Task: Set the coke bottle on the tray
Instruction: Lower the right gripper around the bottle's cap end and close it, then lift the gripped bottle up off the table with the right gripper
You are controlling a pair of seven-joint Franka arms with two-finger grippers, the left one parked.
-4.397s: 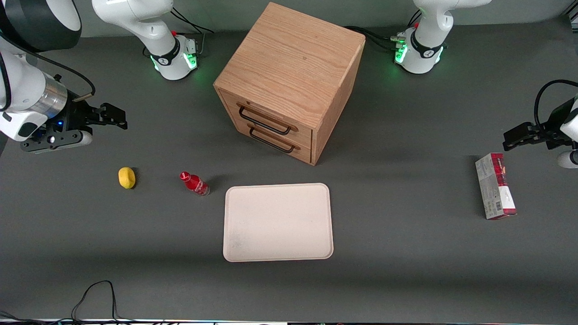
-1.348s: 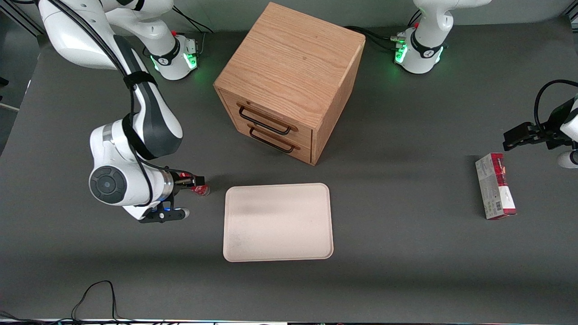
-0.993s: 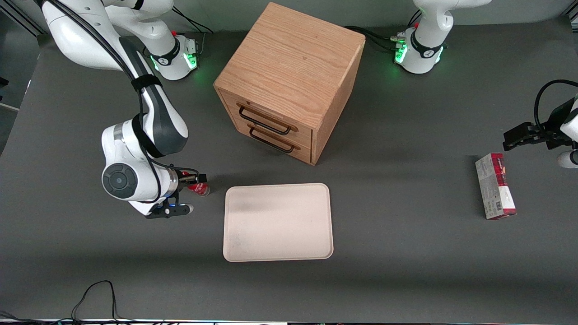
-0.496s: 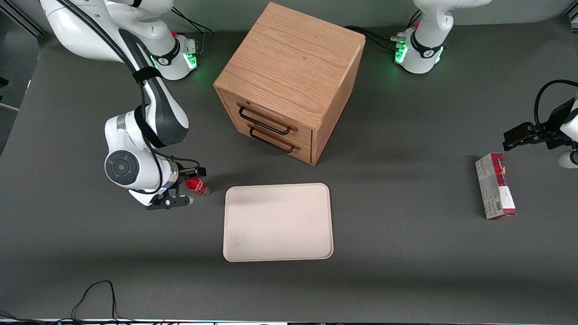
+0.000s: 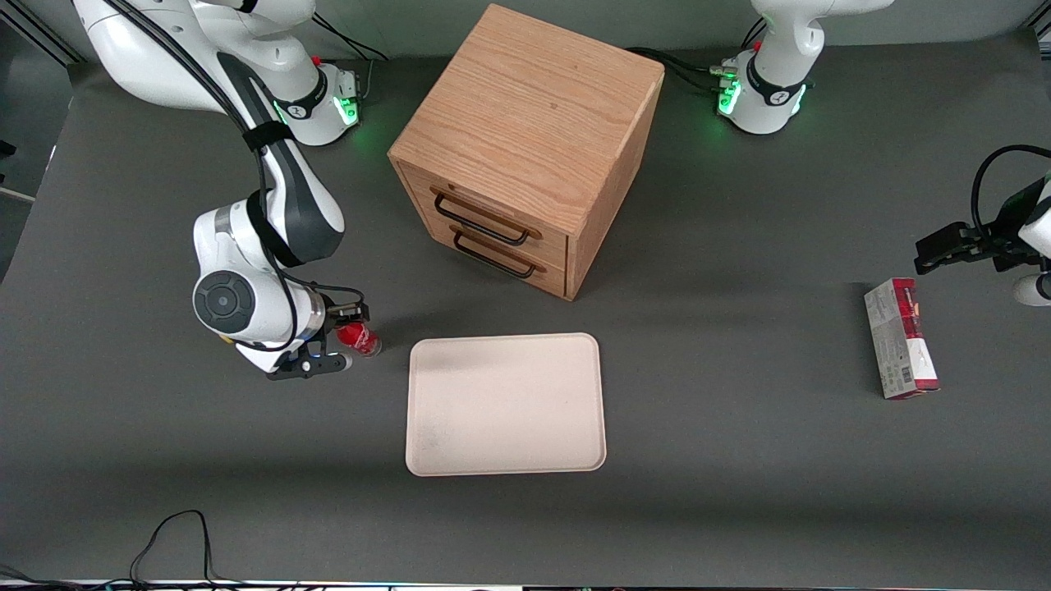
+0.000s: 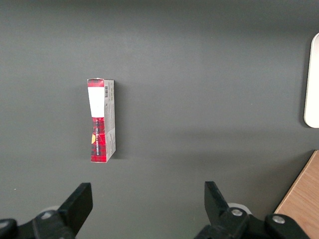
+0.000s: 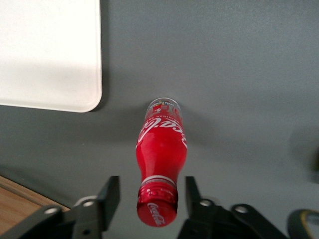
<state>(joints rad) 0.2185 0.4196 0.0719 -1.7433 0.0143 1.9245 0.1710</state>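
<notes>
**Front view: narrow cap, spread pincer, bottle not yet held**

Front view shows the dark grey table [image 5: 739,492] carrying, largest first, the oak-veneer two-drawer cabinet [image 5: 525,148], farther from the camera than the pincer, and the flat cream rectangular tray with rounded corners [image 5: 505,402], just beside the pincer toward the parked arm's end. The red-and-grey rectangular carton [image 5: 901,338] lies well off at that same end. Smallest is the small coke bottle with red cap, red label and clear base [image 7: 160,149], standing upright on the table directly under the pincer [image 7: 152,196], near the tray's corner but apart from it.

The pincer is spread, one finger [image 7: 107,196] on each side of the cap and neck, and I judge that neither touches yet.

Risks, as I judge them: the neck is narrow and smooth, so closing off-centre could tip the bottle or squirt it out sideways. A grip this high may let the body swing during the carry. Too low a carry could catch the clear base on the tray's rim.

Readable writing: white "Coca-Cola" script on the label and again on the cap. The carton's print and barcode are too small to read.
</notes>
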